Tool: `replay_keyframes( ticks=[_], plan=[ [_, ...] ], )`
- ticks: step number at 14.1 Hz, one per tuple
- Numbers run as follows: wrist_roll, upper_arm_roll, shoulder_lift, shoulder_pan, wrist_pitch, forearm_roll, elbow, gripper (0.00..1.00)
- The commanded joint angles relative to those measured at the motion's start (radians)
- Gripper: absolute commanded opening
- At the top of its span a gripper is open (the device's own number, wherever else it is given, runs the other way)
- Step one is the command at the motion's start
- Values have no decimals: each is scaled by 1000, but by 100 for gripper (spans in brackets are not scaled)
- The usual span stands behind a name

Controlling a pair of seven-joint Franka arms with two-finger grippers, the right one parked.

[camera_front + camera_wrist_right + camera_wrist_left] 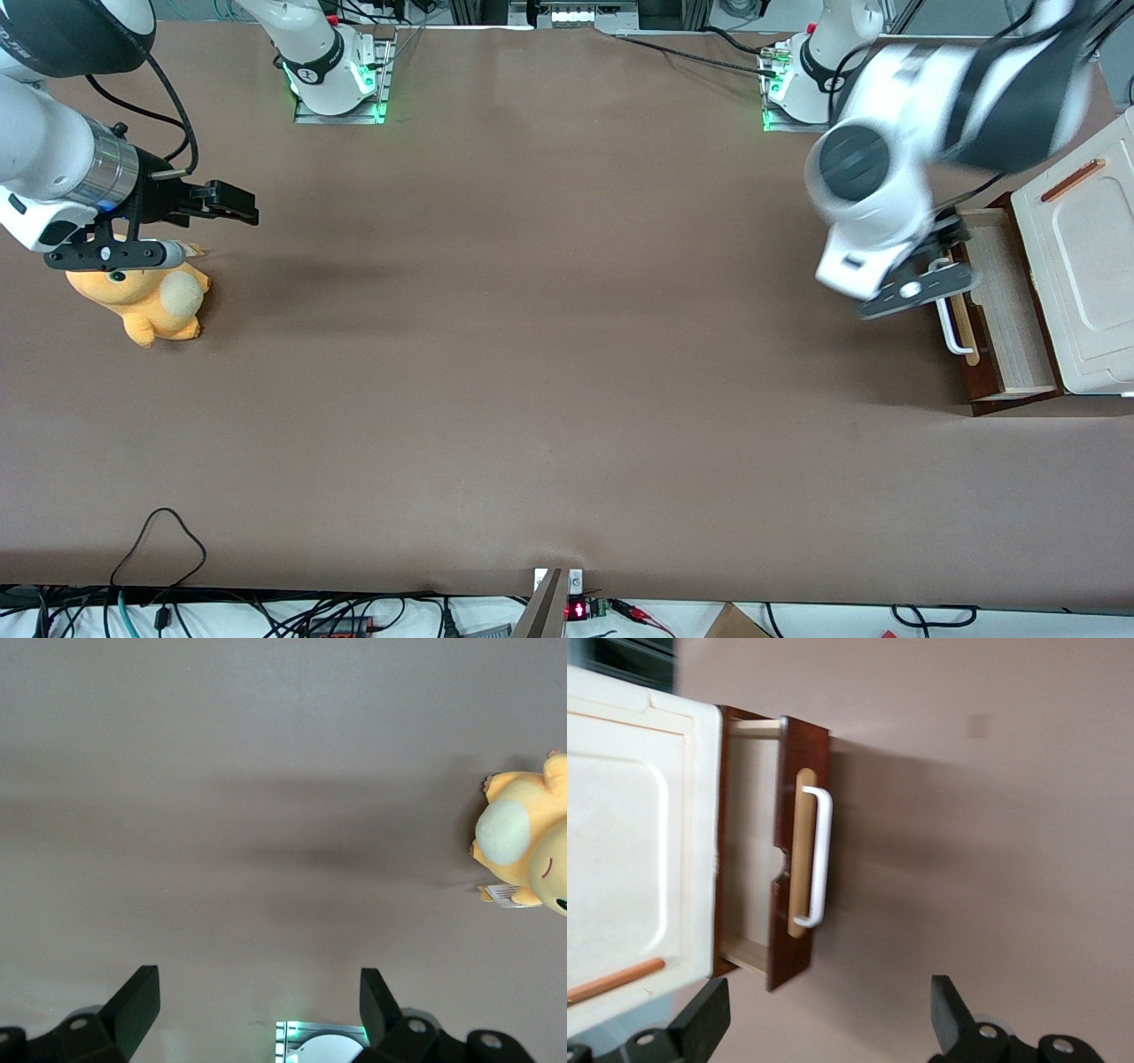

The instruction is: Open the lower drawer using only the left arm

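— Well, where does the lower drawer (755, 859) stand?

— Pulled part-way out of the cabinet (1085, 257) at the working arm's end of the table (549, 354). The pale wood interior shows between the dark brown front and the cream cabinet top. The white bar handle (819, 857) is in plain sight on its tan strip.

— And the left arm (895, 177)?

— Its gripper (833, 1028) hangs above the table just in front of the drawer front, clear of the handle. The fingers (950, 1014) stand wide apart and grip nothing; the handle lies outside the gap between them.

— So which step is in hand?

— In my judgement the pull itself is largely accomplished: the drawer is visibly open, though perhaps not to its full travel. The arm looks blurred in the front view, so it is moving.

— What does the next move call for?

— Either the arm backs away clear, or, if more opening is wanted, the fingers must return around the bar and draw straight outward, away from the cabinet.
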Motion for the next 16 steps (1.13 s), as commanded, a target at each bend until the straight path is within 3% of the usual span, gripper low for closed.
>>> replay_keyframes(
  ticks=[1, 3, 7, 16],
  plan=[
    [131, 56, -70, 34, -1, -213, 65, 100],
    [215, 120, -100, 34, 1, -330, 94, 100],
    [411, 226, -160, 66, 45, -484, 75, 100],
    [467, 228, -188, 85, 99, -479, 44, 100]
  ],
)
